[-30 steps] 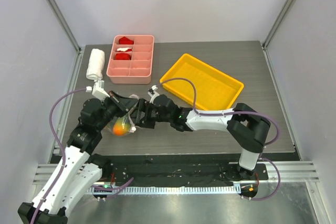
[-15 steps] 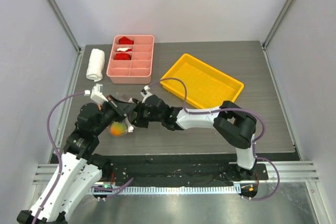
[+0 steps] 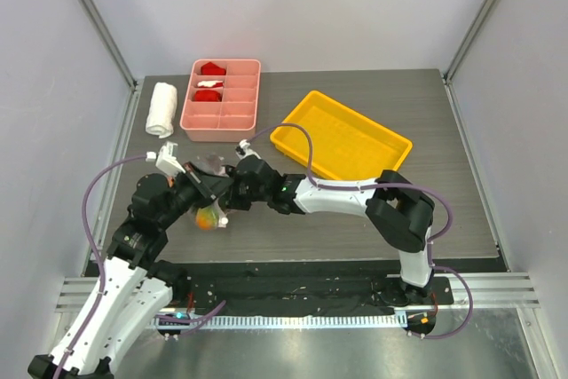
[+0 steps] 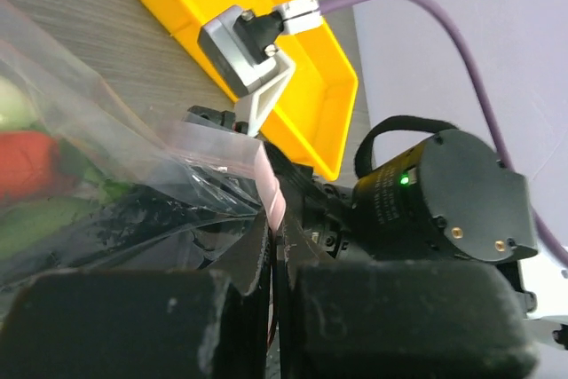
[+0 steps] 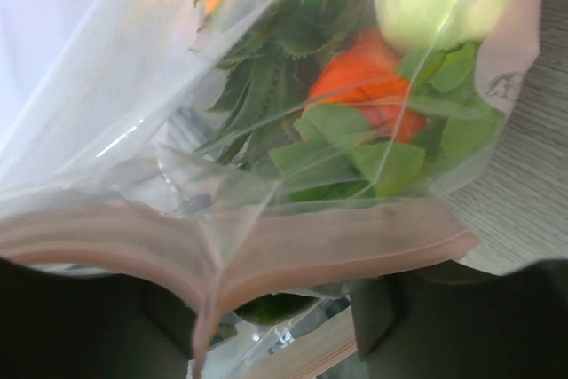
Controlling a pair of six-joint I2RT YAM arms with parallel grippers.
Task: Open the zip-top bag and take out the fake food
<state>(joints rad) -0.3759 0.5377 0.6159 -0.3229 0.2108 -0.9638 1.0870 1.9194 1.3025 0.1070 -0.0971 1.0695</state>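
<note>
One zip-top bag (image 3: 211, 169) sits between the two hands over the near left part of the surface (image 3: 426, 210), with the fake food (image 3: 207, 217) bunched at its lower end. Whether that end rests on the surface cannot be told. The left hand (image 4: 271, 259) is pressed together on the pink zip strip (image 4: 271, 188). The right hand (image 5: 275, 330) has its fingers spread, the strip's two lips running between them. Through the film show one orange piece, one pale piece and green leaves; folds and glare blur the rest, so no full count. Toward the far edge stand one pink divided tray (image 3: 222, 135) holding three red-and-white pieces, one rolled white towel (image 3: 161, 109) and one yellow tray (image 3: 346, 144), all well apart from the bag.
</note>
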